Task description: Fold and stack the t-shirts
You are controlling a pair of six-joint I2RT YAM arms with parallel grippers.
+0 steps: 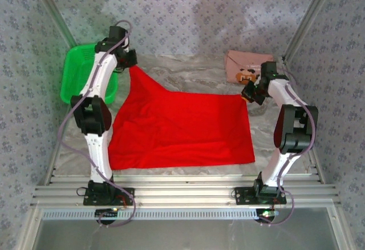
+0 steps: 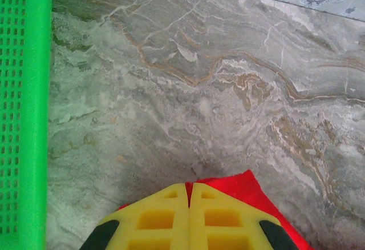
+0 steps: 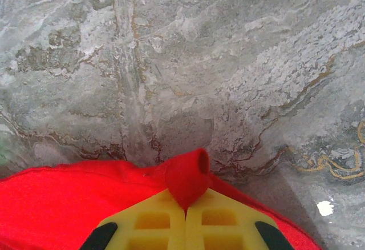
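The red t-shirt (image 1: 179, 127) lies spread over the middle of the marble table, its print not showing. My left gripper (image 1: 132, 65) is shut on its far left corner, which rises to a peak; red cloth (image 2: 251, 190) shows between and under the yellow fingers (image 2: 165, 216). My right gripper (image 1: 248, 93) is shut on the far right corner, and a small roll of red cloth (image 3: 188, 178) pokes out from its closed fingers (image 3: 222, 221). The pink t-shirt (image 1: 245, 67) lies folded at the far right, just behind the right arm.
A green mesh basket (image 1: 85, 73) stands at the far left, partly behind the left arm, and its wall (image 2: 23, 113) runs along the left of the left wrist view. Patterned walls close in the table on three sides. Metal rails (image 1: 182, 196) run along the near edge.
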